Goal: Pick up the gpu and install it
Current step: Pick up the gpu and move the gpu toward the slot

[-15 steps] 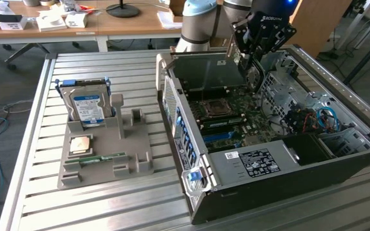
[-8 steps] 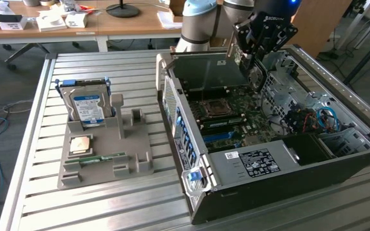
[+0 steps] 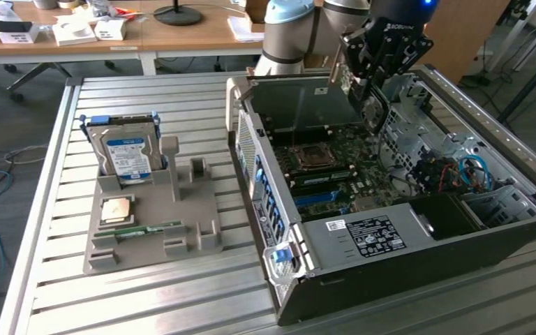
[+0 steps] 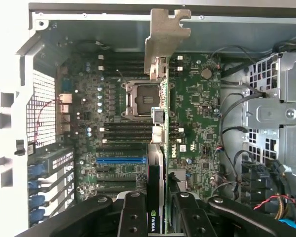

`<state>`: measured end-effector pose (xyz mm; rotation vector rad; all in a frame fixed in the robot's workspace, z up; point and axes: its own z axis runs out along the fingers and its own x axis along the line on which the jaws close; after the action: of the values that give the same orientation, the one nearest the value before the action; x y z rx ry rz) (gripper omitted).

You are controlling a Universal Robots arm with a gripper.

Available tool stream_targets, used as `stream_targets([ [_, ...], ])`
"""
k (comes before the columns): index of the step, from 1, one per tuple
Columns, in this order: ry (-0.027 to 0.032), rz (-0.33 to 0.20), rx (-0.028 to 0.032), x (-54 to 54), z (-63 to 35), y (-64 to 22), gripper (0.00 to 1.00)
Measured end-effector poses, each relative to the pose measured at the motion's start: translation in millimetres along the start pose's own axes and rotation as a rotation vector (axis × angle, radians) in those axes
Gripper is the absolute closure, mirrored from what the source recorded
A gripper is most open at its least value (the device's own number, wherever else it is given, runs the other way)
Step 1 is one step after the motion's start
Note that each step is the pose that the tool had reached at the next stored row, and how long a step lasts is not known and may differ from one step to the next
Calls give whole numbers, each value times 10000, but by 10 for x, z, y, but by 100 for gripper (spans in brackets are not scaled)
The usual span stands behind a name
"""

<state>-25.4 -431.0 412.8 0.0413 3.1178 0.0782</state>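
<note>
Over the open case [image 3: 370, 286], at one o'clock in the exterior view, fingers [image 4: 133, 217] pinch the gpu [image 4: 159, 118] on edge, seemingly so its connector faces the motherboard [image 4: 197, 98].

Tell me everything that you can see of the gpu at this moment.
The gpu is a thin green circuit card, seen edge-on in the wrist view. At one end it has a silver metal bracket; on one face sits a dark part with an NVIDIA mark. The gripper is shut on it and holds it on edge inside the open computer case, over the motherboard. Whether it touches a slot I cannot tell.
</note>
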Motion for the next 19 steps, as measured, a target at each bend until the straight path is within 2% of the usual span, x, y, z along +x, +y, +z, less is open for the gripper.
stream_targets([
  [11, 0, -1, 1, -281, 6, 7, 73],
  [16, 0, -1, 0, -288, 7, 7, 73],
  [19, 0, -1, -1, -287, 46, 5, 73],
])
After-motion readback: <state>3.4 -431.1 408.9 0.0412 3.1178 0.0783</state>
